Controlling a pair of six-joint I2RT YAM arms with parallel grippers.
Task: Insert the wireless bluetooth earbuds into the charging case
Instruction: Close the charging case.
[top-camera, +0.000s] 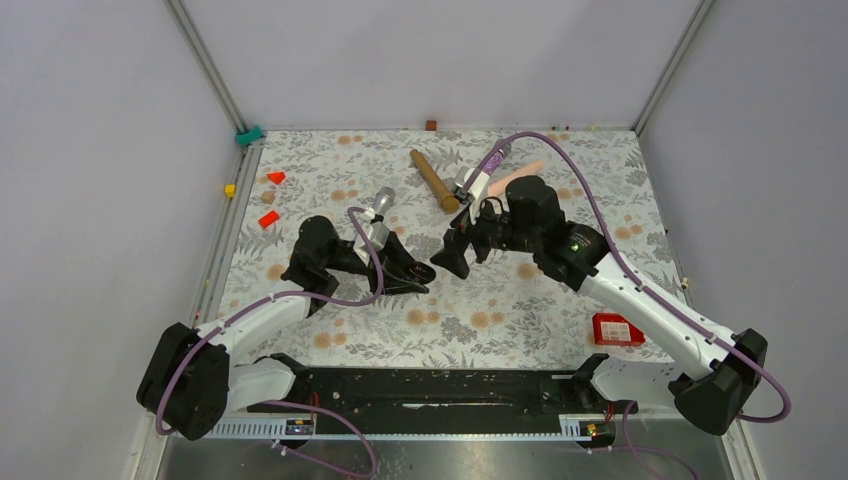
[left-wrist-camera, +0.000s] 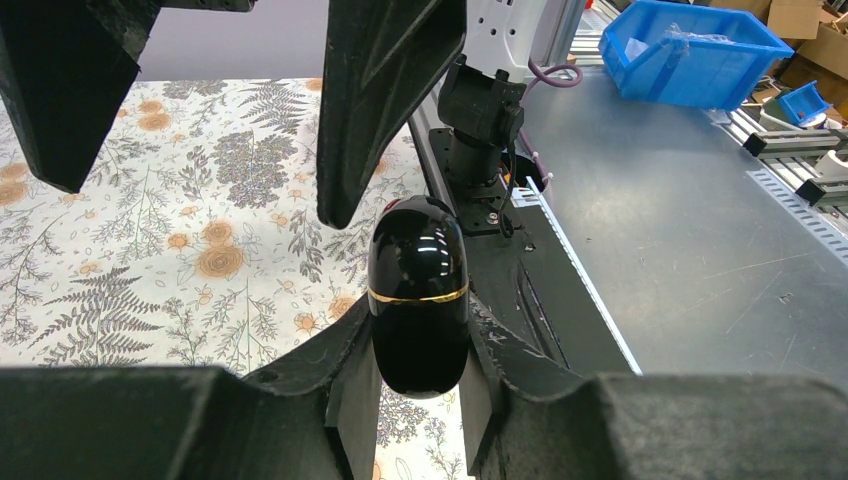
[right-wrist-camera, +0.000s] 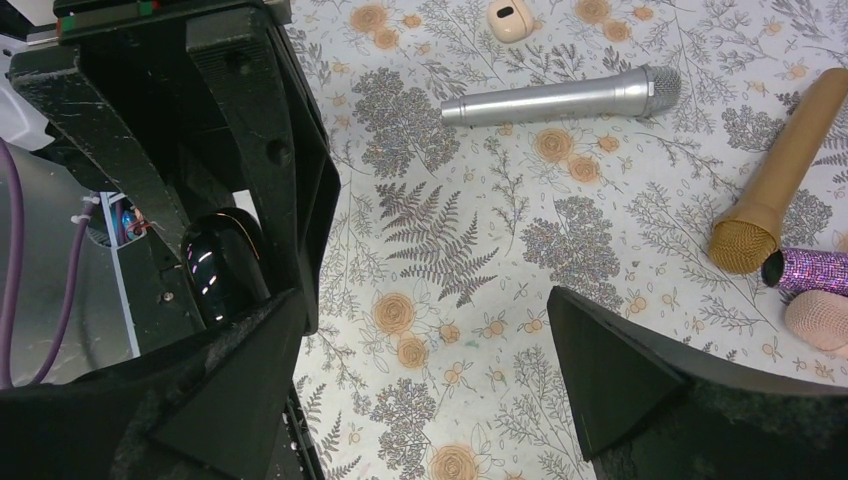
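The task looks barely begun. The left gripper (top-camera: 408, 272) is clamped narrowly on the glossy black charging case (left-wrist-camera: 418, 300), held clear of the floral worktop (top-camera: 500, 310). The case's gold seam runs unbroken, so the lid appears shut. I cannot pick out the earbuds in any view, so finding them, opening the case and seating them all remain. The case's long axis runs along the left gripper's fingers, with its rounded end pointing outward toward the right gripper (right-wrist-camera: 428, 305), which faces it close by, spread wide and holding nothing.
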